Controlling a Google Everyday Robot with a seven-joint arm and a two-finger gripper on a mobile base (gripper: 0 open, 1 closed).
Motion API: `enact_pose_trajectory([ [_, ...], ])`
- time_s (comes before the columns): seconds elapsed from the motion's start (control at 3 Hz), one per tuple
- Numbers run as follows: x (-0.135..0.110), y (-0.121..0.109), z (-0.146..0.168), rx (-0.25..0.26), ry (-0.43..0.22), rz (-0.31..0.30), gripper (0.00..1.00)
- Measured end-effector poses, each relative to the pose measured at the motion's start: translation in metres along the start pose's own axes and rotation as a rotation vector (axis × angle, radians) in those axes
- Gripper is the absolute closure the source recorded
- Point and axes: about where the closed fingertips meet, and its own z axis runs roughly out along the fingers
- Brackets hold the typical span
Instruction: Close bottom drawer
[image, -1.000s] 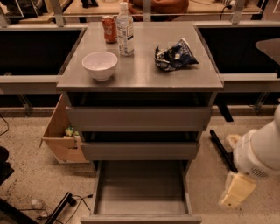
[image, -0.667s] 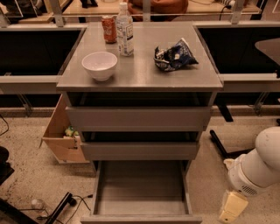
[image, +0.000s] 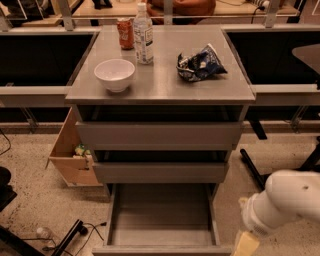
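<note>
I see the bottom drawer (image: 161, 220) pulled fully out toward me, its front seemingly just left of the gripper (image: 246, 245) at the lower right edge, whose open-or-closed state I cannot tell.

Legible text: none. Bottle (image: 143, 35), red can (image: 125, 33), snack bag (image: 200, 64): print present, not readable. Gripper (image: 246, 244): low, just beside the front corner of the open bottom drawer (image: 160, 217).
</note>
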Motion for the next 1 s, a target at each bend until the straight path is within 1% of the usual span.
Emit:
enact_pose_trajectory([
  [0.33,0.01,0.0,0.072,-0.016,-0.037,0.023,0.0],
  [0.67,0.024,-0.007,0.144,-0.04,-0.026,0.03,0.19],
  [1.0,0.037,-0.018,0.201,-0.082,-0.022,0.031,0.42],
])
